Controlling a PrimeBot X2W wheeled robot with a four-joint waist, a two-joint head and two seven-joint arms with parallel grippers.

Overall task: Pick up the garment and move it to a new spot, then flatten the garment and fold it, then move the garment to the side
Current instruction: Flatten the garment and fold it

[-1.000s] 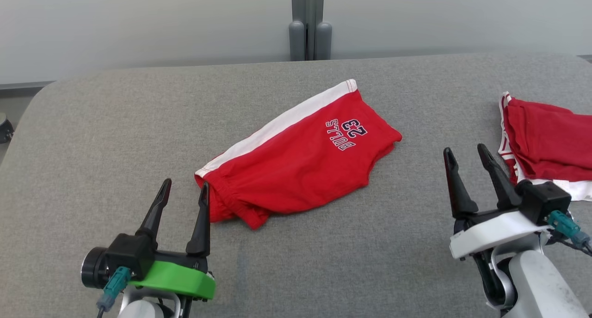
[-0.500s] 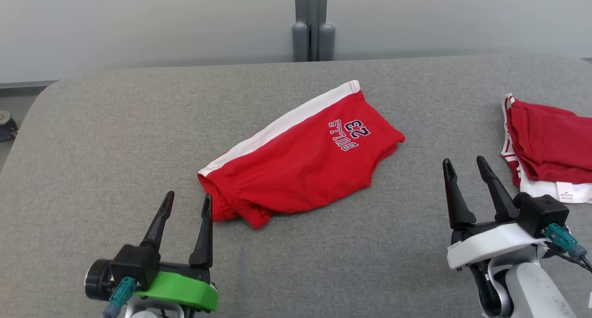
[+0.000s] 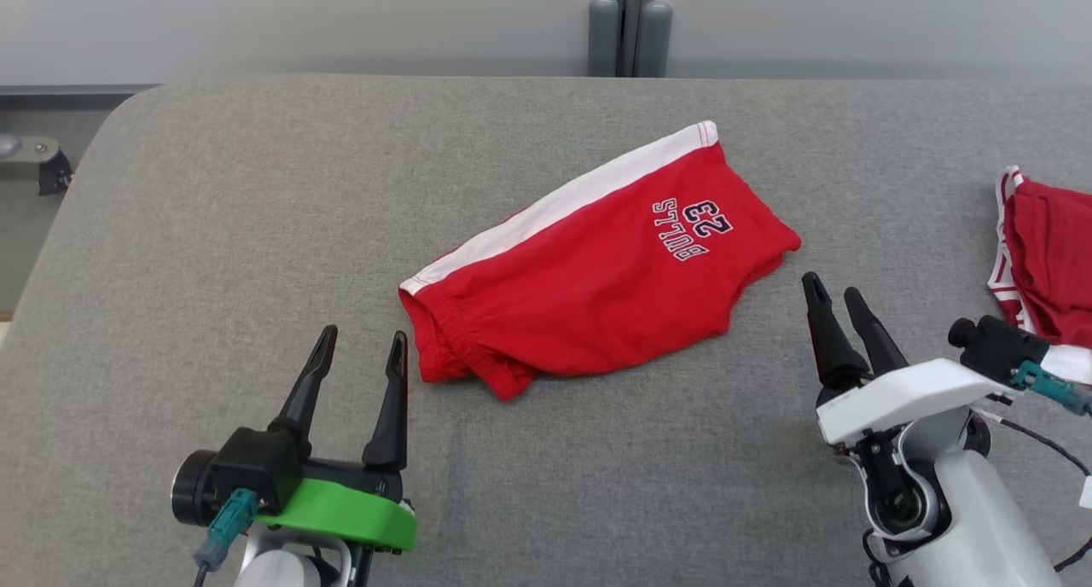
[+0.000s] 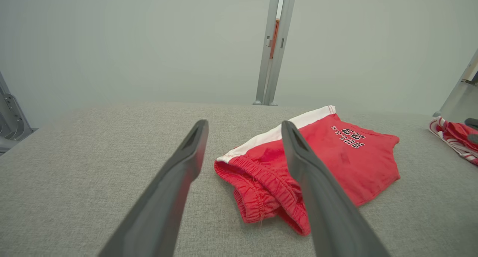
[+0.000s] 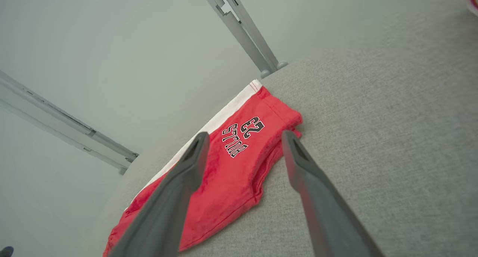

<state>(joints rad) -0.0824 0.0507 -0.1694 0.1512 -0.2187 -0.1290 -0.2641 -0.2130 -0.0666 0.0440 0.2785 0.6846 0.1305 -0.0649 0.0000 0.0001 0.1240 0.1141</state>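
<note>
**While both grippers stand open, the red shorts lie in the middle of the table**

Where the grey fabric-covered table [image 3: 256, 194] spreads out before the robot, a pair of red shorts [image 3: 597, 288] lies near its middle, set on a slant from near left to far right. A white stripe runs along their far long edge, and dark lettering reading "BULLS 23" sits close to the far-right end. The gathered elastic waistband forms the near-left end, bunched and slightly rumpled, with a small red fold poking out toward the robot. The rest of the cloth lies fairly flat.

The left gripper [image 3: 363, 338], on its green wrist mount, has its two dark fingers spread with a clear gap and nothing between them. Its inner fingertip stands just beside the waistband; it is raised and does not touch the cloth. In the left wrist view the waistband shows between and behind the fingers.

The right gripper [image 3: 832, 284], on its white mount, is also parted and empty. Its tips point toward the shorts' far-right corner, near it but apart. The right wrist view shows that lettered end of the shorts between and beyond the fingers.

A second red-and-white garment [image 3: 1045, 263] lies at the table's right edge, well apart from the shorts and partly cut off by the frame. Two grey posts [image 3: 627, 37] stand behind the table's far edge.
</note>
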